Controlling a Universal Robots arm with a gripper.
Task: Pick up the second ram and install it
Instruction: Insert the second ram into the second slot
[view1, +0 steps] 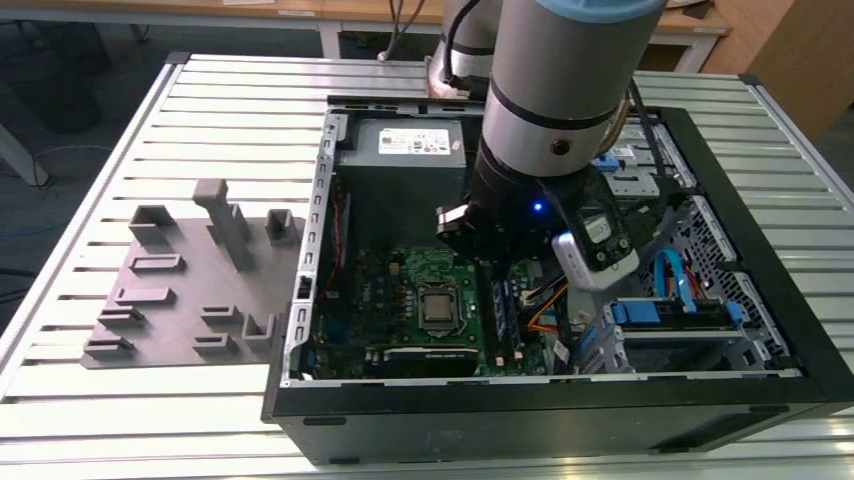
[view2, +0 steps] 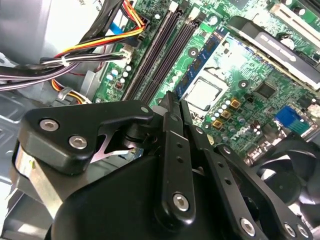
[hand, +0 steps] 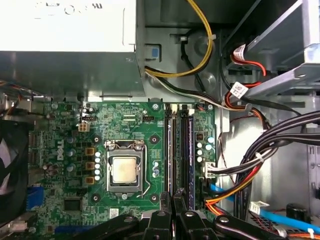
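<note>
Beside the processor socket (view2: 204, 94), a blue-green memory stick stands on its long edge in a slot of the green motherboard (hand: 100, 125). We take it for the second ram (view2: 206, 60), though we cannot rule out that it is another stick. It stands upright and parallel to the long black slots (view2: 160, 55) next to it, as such a board must if its contact edge is to meet the slot. The gripper (view2: 176, 99) hangs just at the stick's near end in the second wrist view. Its two fingers are drawn to a narrow slit, with nothing that we can see pinched between them. We judge that this narrow set suits bearing on a thin edge more than carrying. In the first wrist view the fingers line up with the run of the slots. Bundled cables (view2: 100, 42) lie off to the side away from the socket. In the exterior view the arm (view1: 561, 90) reaches steeply down into the open computer case (view1: 561, 410). The case lies on its side on a slatted table (view1: 200, 100), so the board faces up toward the tool. On the exterior view's left, right beside the case, stands a grey fixture (view1: 174, 290) with a tall post (view1: 220, 225).
</note>
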